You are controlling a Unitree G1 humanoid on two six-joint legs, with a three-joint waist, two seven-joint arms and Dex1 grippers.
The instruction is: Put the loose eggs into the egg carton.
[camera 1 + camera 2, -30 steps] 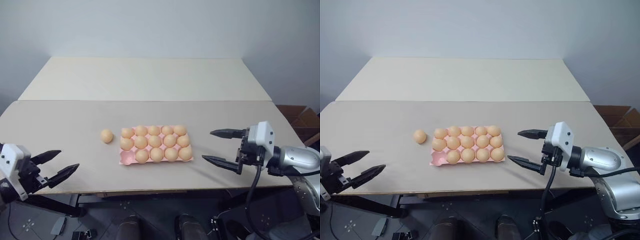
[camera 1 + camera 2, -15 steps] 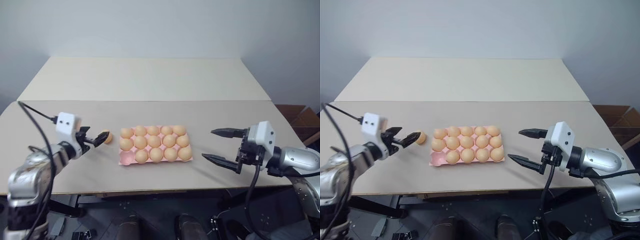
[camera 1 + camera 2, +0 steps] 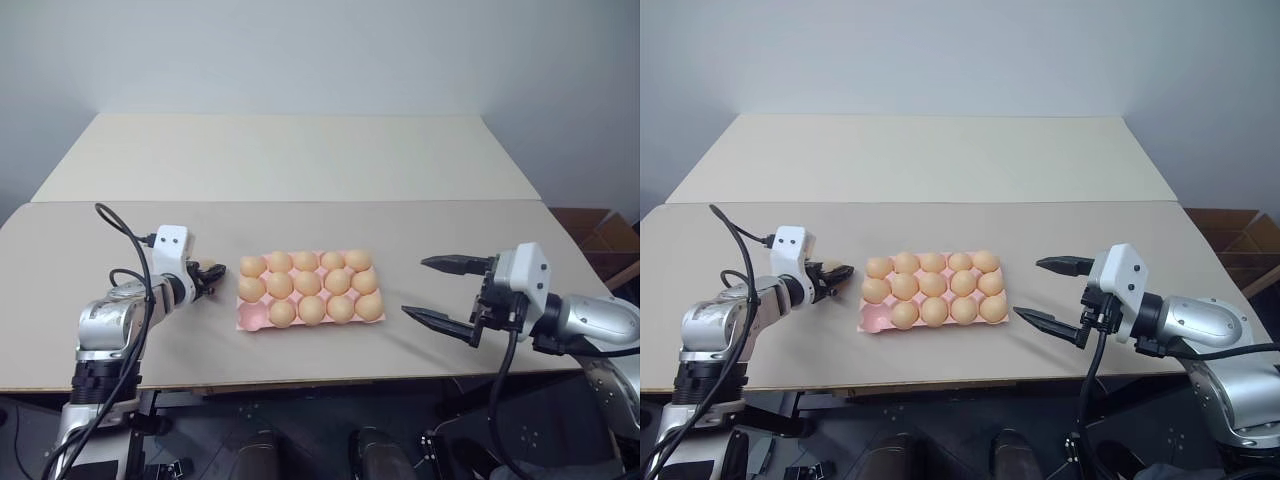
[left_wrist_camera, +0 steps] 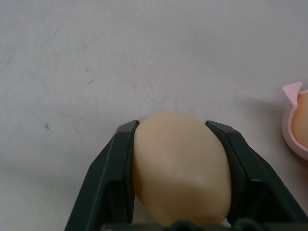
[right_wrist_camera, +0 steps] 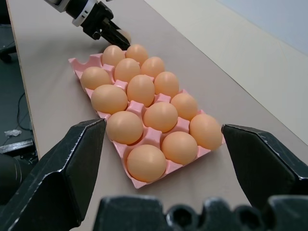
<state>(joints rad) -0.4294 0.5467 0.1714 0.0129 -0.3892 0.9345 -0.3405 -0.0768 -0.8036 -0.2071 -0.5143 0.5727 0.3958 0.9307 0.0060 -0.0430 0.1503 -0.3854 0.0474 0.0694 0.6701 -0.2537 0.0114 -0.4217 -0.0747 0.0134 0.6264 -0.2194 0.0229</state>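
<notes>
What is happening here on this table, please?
The robot is filling a pink egg carton with eggs. The left gripper has closed its fingers around the one loose egg, which sits on the table just beside the carton. One cup at the carton's near left corner is empty. The right gripper hovers open on the carton's other side.

head pair – high, down on table (image 3: 330, 160) | wrists – close, share carton (image 5: 144, 132)

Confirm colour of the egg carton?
Pale pink egg carton; clearest in the right wrist view.
</notes>
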